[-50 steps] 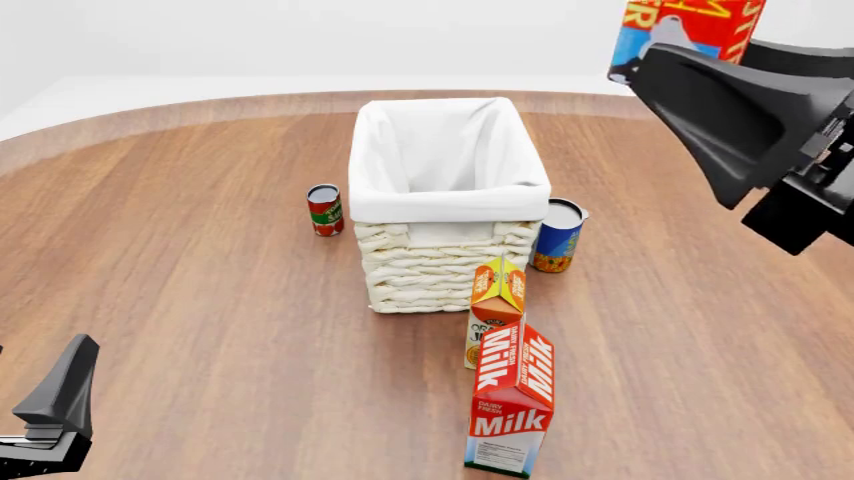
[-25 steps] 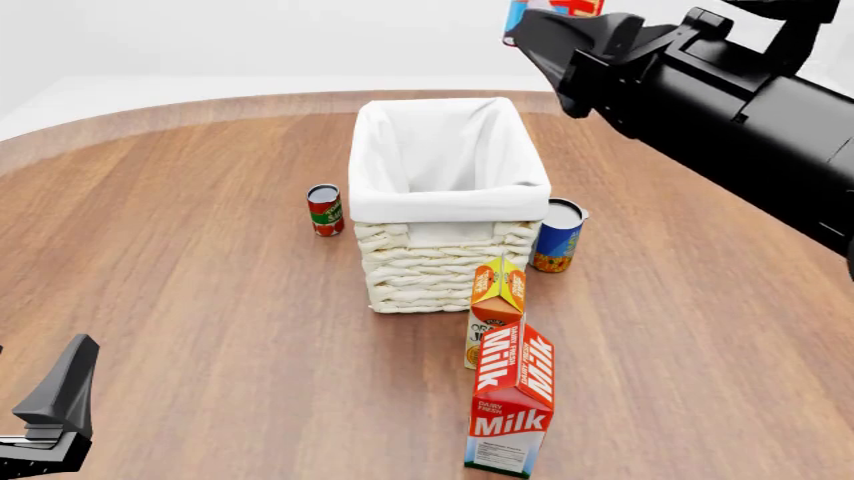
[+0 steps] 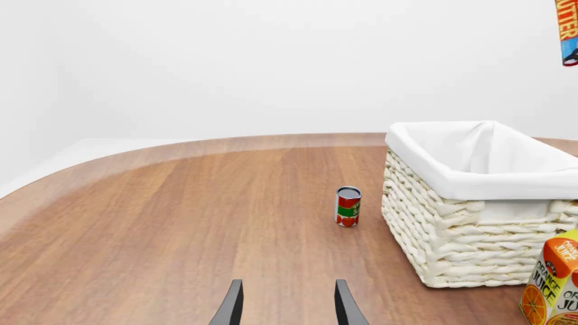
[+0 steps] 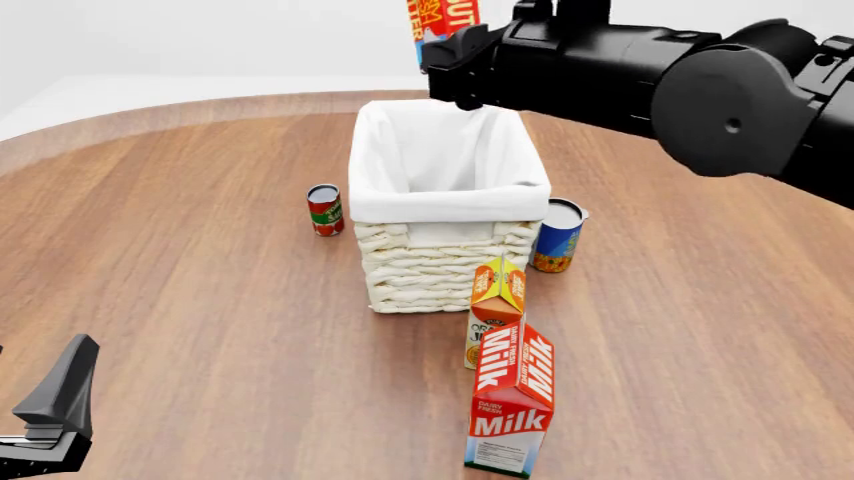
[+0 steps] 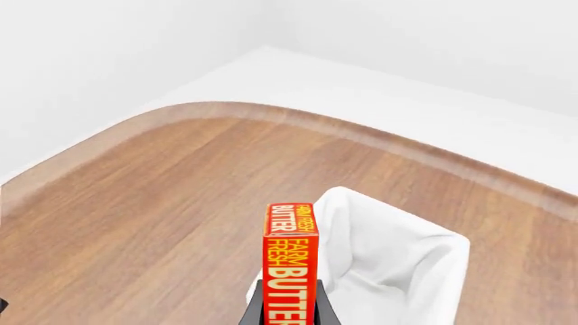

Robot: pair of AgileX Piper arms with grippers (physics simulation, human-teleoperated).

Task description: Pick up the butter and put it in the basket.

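The butter [image 4: 442, 18], a red-orange box with yellow lettering, hangs high above the far rim of the basket [image 4: 447, 195], held on edge. My right gripper [image 4: 451, 48] is shut on it. In the right wrist view the butter [image 5: 291, 267] stands between the fingers [image 5: 257, 310], with the basket's white lining [image 5: 397, 261] below and beyond it. My left gripper [image 3: 287, 308] is open and holds nothing, low at the near left of the table [image 4: 56, 405]. The left wrist view shows the basket [image 3: 470, 203] and an edge of the butter [image 3: 567, 30].
A red can [image 4: 324, 209] stands left of the basket and a blue-and-orange can [image 4: 558, 235] right of it. An orange juice carton [image 4: 497, 300] and a Milk carton [image 4: 514, 400] stand in front of the basket. The right arm spans the upper right.
The right arm has swung left with the butter, from the far right to above the basket's far rim. The left gripper has not moved.
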